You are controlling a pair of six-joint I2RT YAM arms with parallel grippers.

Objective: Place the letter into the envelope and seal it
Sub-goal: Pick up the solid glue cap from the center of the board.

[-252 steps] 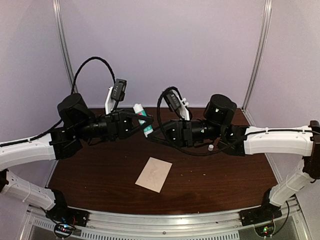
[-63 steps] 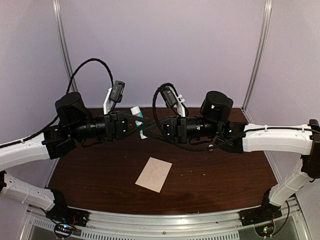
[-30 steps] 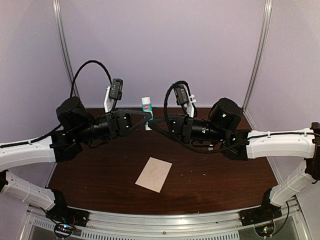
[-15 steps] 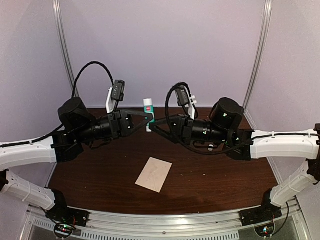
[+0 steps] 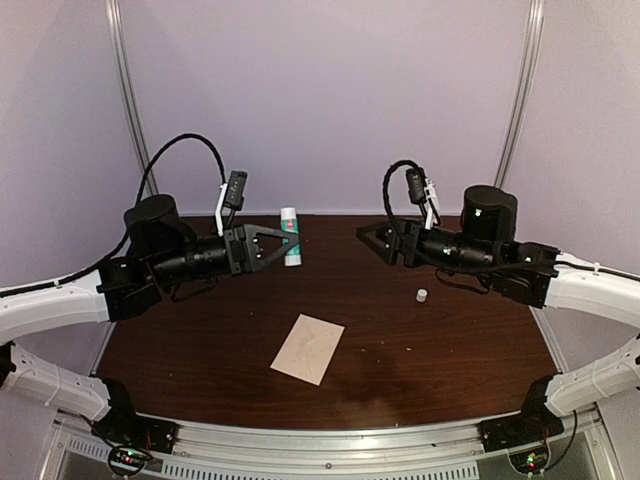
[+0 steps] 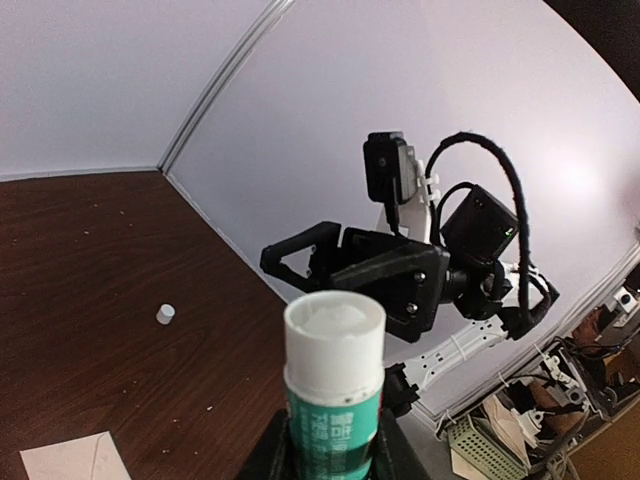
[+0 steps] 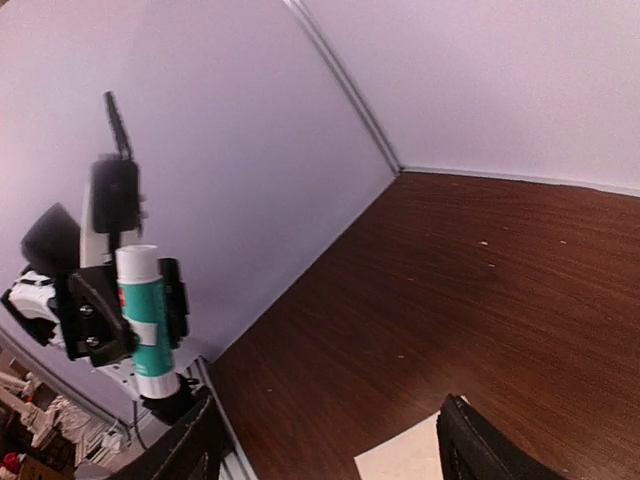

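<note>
My left gripper (image 5: 287, 244) is shut on a green and white glue stick (image 5: 289, 234) and holds it above the far middle of the table. The left wrist view shows the stick (image 6: 333, 385) uncapped between the left gripper (image 6: 335, 445) jaws, white top up. Its small white cap (image 5: 421, 295) lies on the table at right. My right gripper (image 5: 374, 241) is open and empty, held in the air to the right of the stick and facing it. The beige envelope (image 5: 308, 348) lies flat near the front middle; its flap does not show. Only its corner (image 7: 405, 461) shows between the jaws of my right gripper (image 7: 330, 455).
The dark wooden table (image 5: 200, 350) is walled by pale panels with metal posts (image 5: 125, 95) at the back corners. The cap also shows in the left wrist view (image 6: 165, 314). A metal rail (image 5: 330, 440) runs along the near edge.
My right gripper has drawn back to the right, away from the glue stick it was close against. My left gripper has brought the stick slightly down and left.
</note>
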